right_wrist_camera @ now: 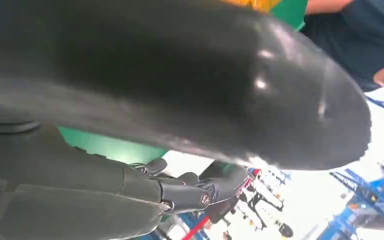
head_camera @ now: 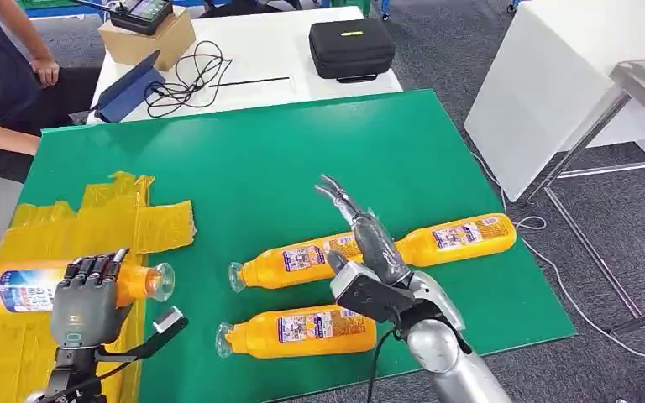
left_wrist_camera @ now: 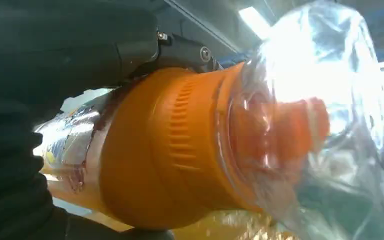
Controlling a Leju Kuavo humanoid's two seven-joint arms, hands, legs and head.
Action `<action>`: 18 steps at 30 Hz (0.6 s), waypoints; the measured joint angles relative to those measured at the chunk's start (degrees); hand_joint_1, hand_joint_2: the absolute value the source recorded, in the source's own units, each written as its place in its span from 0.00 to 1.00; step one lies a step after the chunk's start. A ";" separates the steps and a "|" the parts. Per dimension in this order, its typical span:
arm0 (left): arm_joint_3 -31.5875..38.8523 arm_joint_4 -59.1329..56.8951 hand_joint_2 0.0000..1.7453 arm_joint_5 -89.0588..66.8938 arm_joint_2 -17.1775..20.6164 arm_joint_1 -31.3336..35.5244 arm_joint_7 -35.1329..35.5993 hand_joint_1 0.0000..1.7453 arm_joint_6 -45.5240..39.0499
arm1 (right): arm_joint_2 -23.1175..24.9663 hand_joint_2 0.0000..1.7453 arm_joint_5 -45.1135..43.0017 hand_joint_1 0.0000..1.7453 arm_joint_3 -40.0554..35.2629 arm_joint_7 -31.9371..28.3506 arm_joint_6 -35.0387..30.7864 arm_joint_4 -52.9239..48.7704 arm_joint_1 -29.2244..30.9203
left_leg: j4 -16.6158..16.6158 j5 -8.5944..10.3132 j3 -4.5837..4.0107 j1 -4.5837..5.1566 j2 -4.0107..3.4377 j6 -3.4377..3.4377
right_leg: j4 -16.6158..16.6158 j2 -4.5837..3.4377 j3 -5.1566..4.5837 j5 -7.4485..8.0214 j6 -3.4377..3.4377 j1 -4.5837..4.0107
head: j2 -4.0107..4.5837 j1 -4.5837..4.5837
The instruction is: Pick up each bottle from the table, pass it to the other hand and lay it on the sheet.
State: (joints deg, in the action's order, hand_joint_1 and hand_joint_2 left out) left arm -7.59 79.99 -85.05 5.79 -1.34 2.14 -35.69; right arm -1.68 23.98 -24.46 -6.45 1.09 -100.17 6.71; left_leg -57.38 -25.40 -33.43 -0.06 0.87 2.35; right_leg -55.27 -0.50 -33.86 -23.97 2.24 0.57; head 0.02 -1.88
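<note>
The left robot hand (head_camera: 86, 300) was wrapped around an orange bottle (head_camera: 29, 286), its dark fingers (head_camera: 94, 269) curled over the top of the body with the back of the hand facing the head camera. It held that bottle on its side above the yellow sheet (head_camera: 17, 348) at the near left of the table (head_camera: 285, 159), the clear-wrapped cap end pointing right toward the green surface. In the left wrist view the bottle's shoulder (left_wrist_camera: 170, 150) and plastic-covered cap filled the frame close up, pressed against the dark palm. The right robot hand (head_camera: 361, 243) was stretched forward from its silver arm (head_camera: 445, 353), fingers (head_camera: 336, 195) extended and slightly spread, holding nothing; it hovered over the middle of the table, above the gap between two lying bottles. One of these, the middle bottle (head_camera: 290, 263), lay just left of the hand, and the far bottle (head_camera: 462, 236) lay to its right, the two roughly in line. A near bottle (head_camera: 302, 330) lay on its side beside the right wrist. Beyond the green table stood a white table (head_camera: 260, 50) carrying a black case (head_camera: 351, 48), a cardboard box (head_camera: 147, 39) and a tangle of cable (head_camera: 186, 80), and a person's arm (head_camera: 0, 134) showed at far left.
</note>
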 measured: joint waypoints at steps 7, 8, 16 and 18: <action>-1.37 -4.30 1.00 1.00 0.55 1.17 0.13 1.00 0.04 | 0.04 0.00 0.00 0.00 -0.66 0.00 0.00 1.23 0.27 | 0.00 -0.01 -0.06 0.00 0.00 -0.01 | 0.00 0.00 -0.06 -0.04 -0.01 0.00 | 0.00 -0.02; -1.62 -4.86 1.00 1.76 0.59 1.56 0.24 1.00 0.89 | 0.04 0.00 0.00 0.00 -0.72 0.00 0.00 1.38 0.42 | 0.00 -0.01 -0.06 0.00 0.02 0.00 | 0.00 0.01 -0.06 -0.04 -0.01 0.01 | 0.00 -0.02; -2.69 -18.30 1.00 9.49 -0.20 10.46 -0.18 0.19 7.08 | 1.01 0.00 -1.22 0.00 -2.56 1.07 1.27 3.35 3.67 | 0.00 0.12 -0.04 0.00 0.03 -0.06 | 0.00 0.02 -0.03 0.13 -0.11 0.00 | 0.00 0.00; -3.02 -22.60 1.00 10.17 -0.59 12.81 -0.15 0.00 7.72 | 1.22 0.00 -1.25 0.00 -3.13 1.42 1.38 3.87 4.17 | 0.00 0.12 -0.03 0.00 0.03 -0.06 | -0.01 0.02 -0.02 0.13 -0.11 0.00 | 0.00 -0.02</action>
State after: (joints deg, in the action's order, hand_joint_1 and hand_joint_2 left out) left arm -10.60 57.39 -74.88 5.20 11.47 1.99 -27.98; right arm -0.46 22.73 -27.58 -5.03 2.47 -96.30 10.88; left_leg -57.38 -25.28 -33.46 -0.06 0.90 2.28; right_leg -55.27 -0.48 -33.88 -23.84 2.13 0.57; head 0.02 -1.90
